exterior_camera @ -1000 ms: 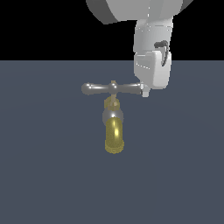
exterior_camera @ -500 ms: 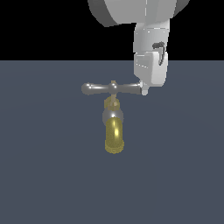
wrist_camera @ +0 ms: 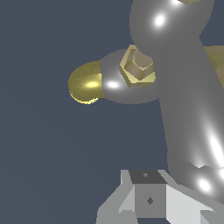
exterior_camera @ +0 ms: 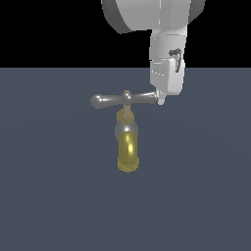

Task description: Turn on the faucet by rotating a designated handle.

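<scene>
Glossy silver handle [exterior_camera: 125, 100] bar, bulbous end seemingly touching end effector [exterior_camera: 160, 100].

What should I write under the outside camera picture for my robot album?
Robot gripper meets one end of the silver handle on a gold-spouted faucet.

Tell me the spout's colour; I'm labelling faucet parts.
Shiny gold: the spout shows best in the exterior view, curving down below the silver handle.

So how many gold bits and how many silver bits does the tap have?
Gold bits: 2, the spout and the stem
Silver or grey bits: 2, the handle and the collar
Total: 4 bits on the faucet
</scene>
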Available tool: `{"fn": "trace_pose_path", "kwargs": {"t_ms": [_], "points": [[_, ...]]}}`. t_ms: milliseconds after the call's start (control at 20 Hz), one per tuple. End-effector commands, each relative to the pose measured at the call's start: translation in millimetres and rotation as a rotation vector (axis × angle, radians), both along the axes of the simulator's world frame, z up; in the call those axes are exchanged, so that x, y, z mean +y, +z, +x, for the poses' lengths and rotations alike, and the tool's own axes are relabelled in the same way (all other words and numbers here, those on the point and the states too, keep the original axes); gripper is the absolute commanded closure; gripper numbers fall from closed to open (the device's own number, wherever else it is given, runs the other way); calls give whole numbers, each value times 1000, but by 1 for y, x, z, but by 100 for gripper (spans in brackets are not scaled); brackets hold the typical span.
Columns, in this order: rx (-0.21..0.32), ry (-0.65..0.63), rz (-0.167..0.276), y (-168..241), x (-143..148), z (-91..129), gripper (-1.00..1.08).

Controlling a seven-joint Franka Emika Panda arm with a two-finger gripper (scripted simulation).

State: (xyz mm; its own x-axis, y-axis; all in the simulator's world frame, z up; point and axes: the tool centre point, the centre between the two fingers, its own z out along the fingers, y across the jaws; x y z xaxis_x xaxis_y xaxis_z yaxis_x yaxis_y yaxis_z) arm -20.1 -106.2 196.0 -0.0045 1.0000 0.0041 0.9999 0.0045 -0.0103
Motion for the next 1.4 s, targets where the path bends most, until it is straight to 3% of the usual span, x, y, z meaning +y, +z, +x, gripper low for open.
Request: {"fn": "trace_pose_path", "kwargs": {"t_ms": [0,450,550,1350], "points": [[-10,2,-4,2,-1,12,108],[-10,2,-4,2,-4,37,108],[-1,-13,-5,-1,-12,29,108],[-7,-3,-4,1,28,82,108]]}}
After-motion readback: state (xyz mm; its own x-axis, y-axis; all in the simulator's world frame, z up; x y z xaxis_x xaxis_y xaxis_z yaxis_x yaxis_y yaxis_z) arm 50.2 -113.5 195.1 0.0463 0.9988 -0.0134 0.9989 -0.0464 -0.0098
